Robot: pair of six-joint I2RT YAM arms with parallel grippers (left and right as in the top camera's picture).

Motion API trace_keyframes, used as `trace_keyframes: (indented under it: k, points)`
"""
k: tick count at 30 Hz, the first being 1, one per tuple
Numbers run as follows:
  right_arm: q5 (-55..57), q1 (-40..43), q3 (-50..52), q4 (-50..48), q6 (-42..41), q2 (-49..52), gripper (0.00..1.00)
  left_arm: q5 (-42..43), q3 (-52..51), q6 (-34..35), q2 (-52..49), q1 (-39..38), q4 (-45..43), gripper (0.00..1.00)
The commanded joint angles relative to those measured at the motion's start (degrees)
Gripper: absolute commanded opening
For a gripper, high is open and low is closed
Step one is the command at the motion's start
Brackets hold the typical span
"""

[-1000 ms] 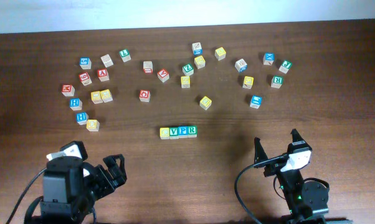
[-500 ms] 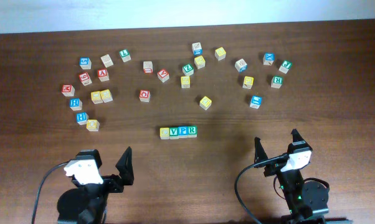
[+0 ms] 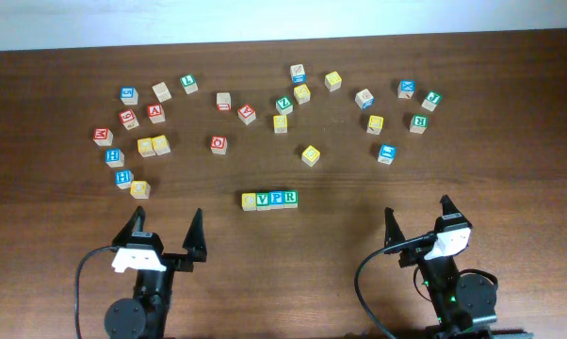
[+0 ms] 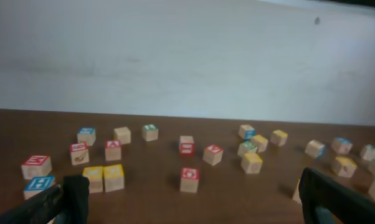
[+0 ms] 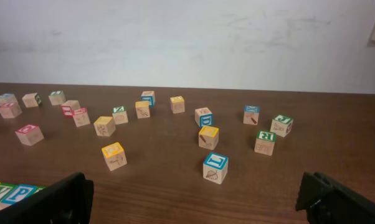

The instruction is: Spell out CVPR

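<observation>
Four cubes stand touching in a row at the table's middle front: the yellow-faced cube (image 3: 249, 201), the green V cube (image 3: 263, 200), the blue P cube (image 3: 277, 199) and the green R cube (image 3: 291, 198). The row's left end shows at the bottom left of the right wrist view, with the P cube (image 5: 15, 193) there. My left gripper (image 3: 167, 226) is open and empty, to the left of the row and nearer the front edge. My right gripper (image 3: 416, 215) is open and empty, to the right of the row. Both point toward the back wall. The row is out of the left wrist view.
Several loose cubes lie scattered across the back half: a left cluster with a red-lettered cube (image 3: 128, 119) and yellow ones (image 3: 153, 146), a middle group (image 3: 282, 104), and a right group with a blue cube (image 3: 386, 153) (image 5: 215, 167). A red cube (image 4: 189, 178) stands ahead of my left gripper.
My left arm has swung round from a turned pose to face straight toward the back, fingers spread. The right arm and the cubes have not moved.
</observation>
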State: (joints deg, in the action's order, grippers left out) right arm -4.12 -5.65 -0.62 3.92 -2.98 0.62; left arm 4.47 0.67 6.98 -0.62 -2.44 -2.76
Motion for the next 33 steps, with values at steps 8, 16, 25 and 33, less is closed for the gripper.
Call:
trace_keyframes:
  k: [8, 16, 25, 33]
  points:
    - [0.24, 0.52, 0.31, 0.37, 0.0, -0.42, 0.98, 0.61, -0.2, -12.26, 0.33, 0.37, 6.99, 0.99]
    - [0.26, 0.52, 0.31, 0.39, 0.0, -0.42, 0.98, -7.8, -0.2, 0.33, 0.33, 0.37, 7.39, 0.99]
    - [0.24, 0.52, 0.31, 0.37, 0.0, -0.42, 0.98, -7.26, -0.2, -3.85, 0.33, 0.37, 7.56, 0.99]
    - [0.24, 0.52, 0.31, 0.37, 0.0, -0.42, 0.98, -7.1, -0.2, -5.18, 0.33, 0.37, 7.56, 0.99]
